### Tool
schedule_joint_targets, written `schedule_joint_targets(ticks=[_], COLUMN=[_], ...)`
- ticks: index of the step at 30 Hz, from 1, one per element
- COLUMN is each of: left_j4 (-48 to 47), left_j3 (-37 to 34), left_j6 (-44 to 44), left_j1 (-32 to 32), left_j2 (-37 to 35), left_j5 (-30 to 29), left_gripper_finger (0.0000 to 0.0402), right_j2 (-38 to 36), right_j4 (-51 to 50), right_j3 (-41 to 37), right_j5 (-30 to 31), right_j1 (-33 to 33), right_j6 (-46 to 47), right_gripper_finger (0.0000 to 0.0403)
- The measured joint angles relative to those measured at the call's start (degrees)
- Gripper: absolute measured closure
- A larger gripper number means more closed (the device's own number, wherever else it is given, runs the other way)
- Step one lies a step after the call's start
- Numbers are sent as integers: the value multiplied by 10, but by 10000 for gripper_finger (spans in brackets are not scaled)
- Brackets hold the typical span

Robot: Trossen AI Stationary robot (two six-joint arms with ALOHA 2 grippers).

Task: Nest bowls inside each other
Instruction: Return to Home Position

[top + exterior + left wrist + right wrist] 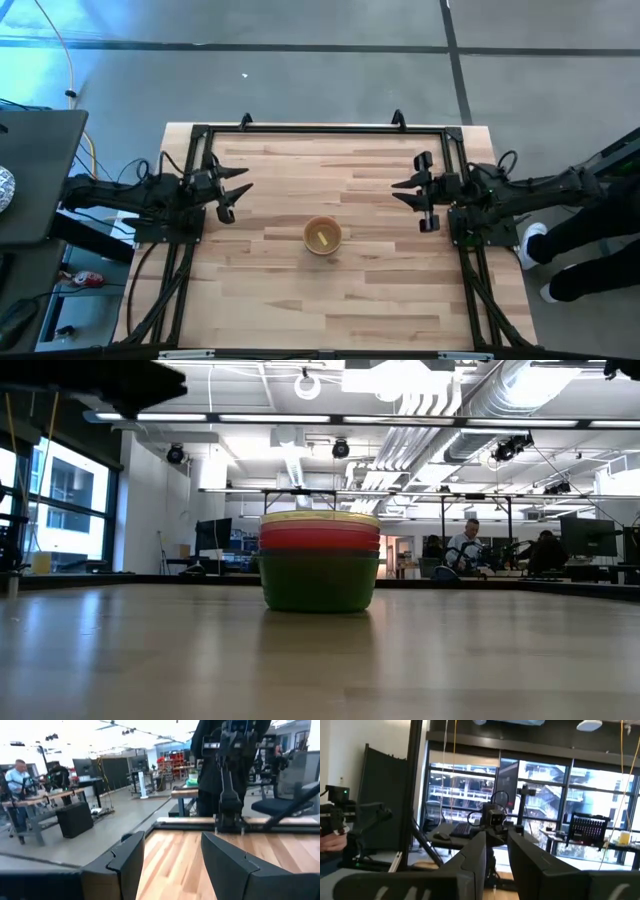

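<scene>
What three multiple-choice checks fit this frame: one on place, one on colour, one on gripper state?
1. Where does the bowl stack stand?
A. At the middle of the table
B. At the table's left edge
C. Lifted off the table

2. In the low view, what colour is the stack's bottom bowl?
A. Yellow
B. Green
C. Blue

3. How do the left gripper and the right gripper stand?
A. Both open, holding nothing
B. Left shut on a bowl
C. Right shut on the stack

Answers:
1 A: the high view shows the stack at the table's centre.
2 B: a green wall rests on the wood.
3 A: each wrist view shows fingers apart with nothing between them.
</scene>
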Motion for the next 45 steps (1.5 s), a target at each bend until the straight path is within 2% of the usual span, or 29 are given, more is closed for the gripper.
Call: schedule_joint_targets(ticks=[11,18,26,33,41,45], left_j4=[14,3,-45,-49,-48,-48], left_j3=[-121,-151,-151,-151,-151,-151], left_j6=[21,48,52,52,51,40], left_j1=[-3,9,44,76,93,98], left_j2=[-128,-187,-196,-196,-196,-196], left_j5=[7,55,114,156,160,159], left_gripper_finger=[218,218,218,218,218,218], right_j2=[-2,-3,-43,-103,-138,-141], right_j4=[-21,-30,-105,-218,-325,-321], right_j3=[-17,-17,-17,-17,-17,-22], right_j5=[-8,-31,-32,-45,-38,9], right_j1=[0,0,0,0,0,0], right_j6=[1,-3,0,13,12,-11], right_gripper_finger=[329,329,329,329,329,329])
